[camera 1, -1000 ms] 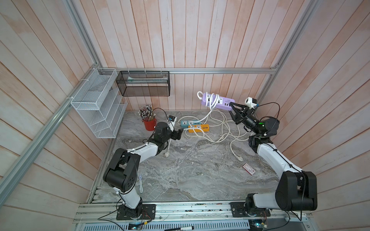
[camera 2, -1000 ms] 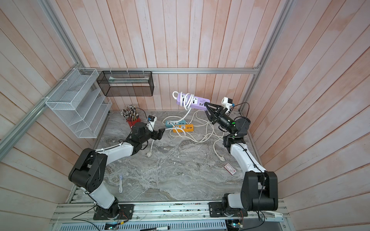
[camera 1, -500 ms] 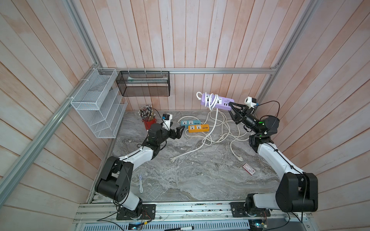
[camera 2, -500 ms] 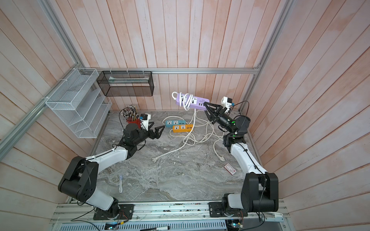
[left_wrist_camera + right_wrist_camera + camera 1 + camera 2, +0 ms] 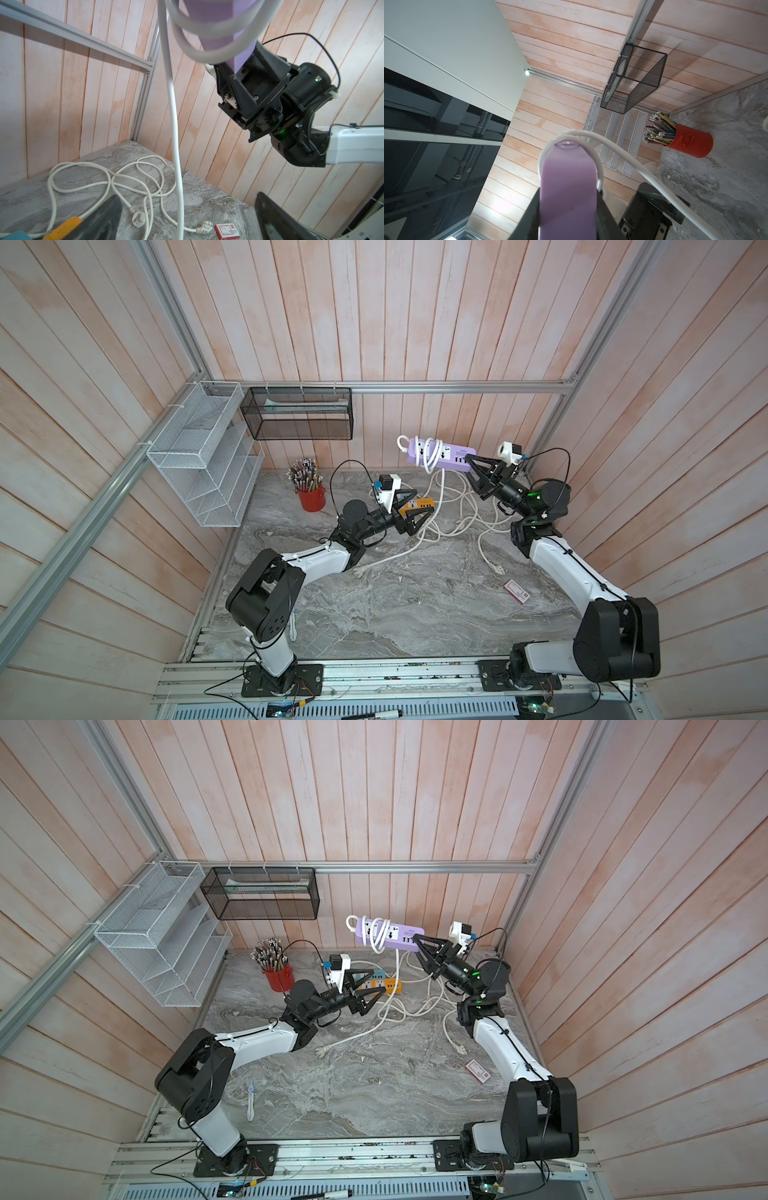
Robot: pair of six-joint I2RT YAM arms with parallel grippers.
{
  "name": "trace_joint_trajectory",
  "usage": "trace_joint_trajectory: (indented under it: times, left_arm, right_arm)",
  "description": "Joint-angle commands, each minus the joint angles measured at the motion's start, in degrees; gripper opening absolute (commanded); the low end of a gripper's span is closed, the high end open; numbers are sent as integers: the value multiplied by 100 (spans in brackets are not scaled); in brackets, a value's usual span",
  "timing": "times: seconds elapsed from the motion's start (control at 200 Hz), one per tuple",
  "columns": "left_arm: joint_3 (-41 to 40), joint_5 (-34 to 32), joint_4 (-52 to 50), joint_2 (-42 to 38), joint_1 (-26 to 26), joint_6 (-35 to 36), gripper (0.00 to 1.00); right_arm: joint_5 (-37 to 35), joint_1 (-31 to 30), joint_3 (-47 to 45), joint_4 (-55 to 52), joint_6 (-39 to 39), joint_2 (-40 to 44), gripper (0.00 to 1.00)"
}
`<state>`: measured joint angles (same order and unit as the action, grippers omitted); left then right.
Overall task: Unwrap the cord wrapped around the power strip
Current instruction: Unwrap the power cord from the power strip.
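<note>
Pale wooden planks wall in a grey marbled worktop (image 5: 395, 605), with a black mesh basket (image 5: 299, 414) on the back wall and a white mesh rack (image 5: 199, 460) on the side wall.

In both top views the purple power strip (image 5: 453, 454) (image 5: 397, 934) is held in the air near the back wall, clear of the worktop. Its long axis runs roughly level, side to side along that wall, and its socket face is turned up toward the camera. The right gripper (image 5: 473, 462) pinches one short end. The free end, where the cord comes out, points toward the left arm's side.

The white cord (image 5: 433, 454) is looped a few times around the half of the strip away from the right gripper. From there it drops straight down and runs nearly straight toward the front left of the worktop, ending in a plug (image 5: 359, 570).

The left gripper (image 5: 422, 502) has its jaws spread wide and holds nothing. It sits well above an orange power strip (image 5: 390, 984), just beside the hanging cord. In the left wrist view the cord (image 5: 174, 124) shows between its two fingers (image 5: 99, 218) and touches neither.

A red cup of pencils (image 5: 311, 497) stands near the back corner. A small red-and-white box (image 5: 515, 591) lies by the right arm.
</note>
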<state>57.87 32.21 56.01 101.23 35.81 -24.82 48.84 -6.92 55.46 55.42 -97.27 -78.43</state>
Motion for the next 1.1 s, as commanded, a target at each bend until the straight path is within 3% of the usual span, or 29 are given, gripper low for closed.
trace_joint_trajectory:
  times: [0.0,0.305,0.43,0.485,0.545,0.58,0.65,0.71,0.885,1.09]
  left_arm:
    - [265,-339,243,268,199,32,100]
    - [779,-656,307,860,341,109,99]
    - [848,-824,273,932,325,175,91]
    - [849,-871,267,934,314,207,80]
    - [857,-874,252,942,287,203,38]
    - [871,-868,228,941,270,197,24]
    - [900,-821,155,947,227,198,7]
    - [891,-812,135,951,200,218,0]
    - [734,-1092,121,814,49,298,0]
    - [519,-1065,93,681,-593,258,0]
  right_arm:
    - [-181,-86,329,312,35,65,23]
    - [-204,-216,415,233,51,100,23]
    - [-213,-281,422,250,33,100,23]
    - [-217,-309,437,259,16,100,23]
    - [-217,-325,450,250,13,117,23]
    - [-214,-329,439,242,15,131,23]
    - [-217,-328,436,233,8,149,23]
    - [-221,-334,439,230,7,162,23]
    - [-191,-335,407,197,7,214,23]
    - [-34,-328,307,57,16,375,23]
